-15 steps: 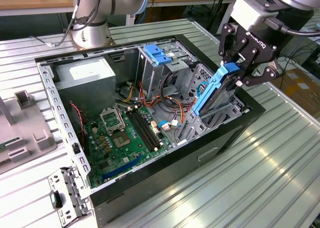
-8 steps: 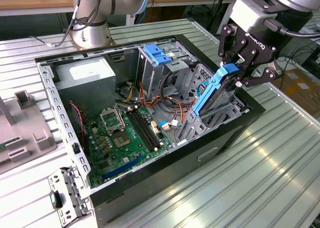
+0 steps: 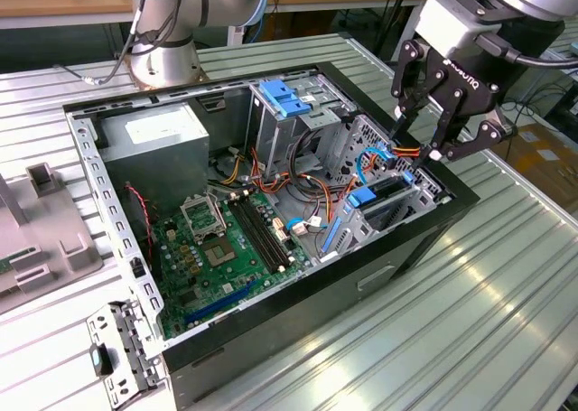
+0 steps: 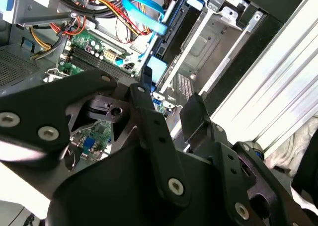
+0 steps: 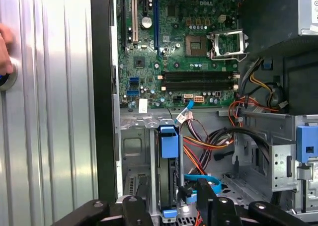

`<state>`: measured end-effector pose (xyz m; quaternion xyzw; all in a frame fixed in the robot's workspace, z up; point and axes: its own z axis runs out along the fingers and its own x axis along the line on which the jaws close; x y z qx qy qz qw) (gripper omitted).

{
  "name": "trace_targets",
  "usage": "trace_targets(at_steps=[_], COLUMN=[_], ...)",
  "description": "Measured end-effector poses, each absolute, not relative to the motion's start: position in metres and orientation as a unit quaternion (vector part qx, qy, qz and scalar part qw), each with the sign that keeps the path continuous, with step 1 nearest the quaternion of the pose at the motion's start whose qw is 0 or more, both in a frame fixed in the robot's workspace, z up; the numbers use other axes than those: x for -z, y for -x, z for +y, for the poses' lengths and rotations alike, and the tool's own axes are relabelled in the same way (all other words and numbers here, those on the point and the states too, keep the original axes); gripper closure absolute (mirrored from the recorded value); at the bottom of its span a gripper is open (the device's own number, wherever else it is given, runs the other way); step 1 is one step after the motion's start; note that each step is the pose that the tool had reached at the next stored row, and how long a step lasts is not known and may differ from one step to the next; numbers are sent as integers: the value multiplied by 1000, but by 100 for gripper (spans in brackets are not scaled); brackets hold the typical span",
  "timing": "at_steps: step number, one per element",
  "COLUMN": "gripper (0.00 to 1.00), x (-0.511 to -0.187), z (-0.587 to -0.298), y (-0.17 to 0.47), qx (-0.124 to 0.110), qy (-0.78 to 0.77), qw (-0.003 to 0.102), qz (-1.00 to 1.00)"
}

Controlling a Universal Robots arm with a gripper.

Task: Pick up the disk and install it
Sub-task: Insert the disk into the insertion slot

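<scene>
The arm comes in over the far corner of the computer case [image 3: 379, 275], at the exterior view's right, with its wrist turned so that the gripper [image 3: 420, 138] points almost straight down at the case's drive cage [image 3: 402, 208]. The gripper's two black fingers [image 3: 400, 104] are spread apart and nothing is held between them. Their tips hang just above the cage's upper edge, close to the bundle of orange and blue cables [image 3: 402, 149] there.

The disk [image 3: 390, 194] stands on edge in a slot of that cage, at the end of the case farthest from the grey power-supply box [image 3: 153, 140]. Its blue tab [image 3: 361, 198] faces the motherboard [image 3: 217, 248] in the case floor. In the first wrist view the gripper [image 5: 171, 201] straddles the slot, with one finger on each side of the disk [image 5: 167, 179] and apart from it. In the second wrist view the gripper [image 4: 169, 99] hangs over the same cage. Whether the disk is pushed fully home cannot be told, since the cage walls hide its lower edge.

A light-blue latch [image 3: 284, 98] sits on the taller cage in the middle of the case. The case lies open on a ribbed metal table [image 3: 506, 294].
</scene>
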<state>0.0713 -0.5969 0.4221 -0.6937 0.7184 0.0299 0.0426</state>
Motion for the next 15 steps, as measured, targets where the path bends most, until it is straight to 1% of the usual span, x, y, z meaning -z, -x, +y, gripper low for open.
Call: trace_targets(at_steps=[2,4,5,9,15], gripper=[51,64,64,88,89], x=[-422,-422,-422,-422,-422], z=[-597,-597,-597,-597,-597], y=[-71,-71,-71,-71,-71], qx=[-30,-30,-30,-30,-30], qy=[694,694,694,694,694], qw=[43,43,43,43,43], qz=[718,718,718,718,718])
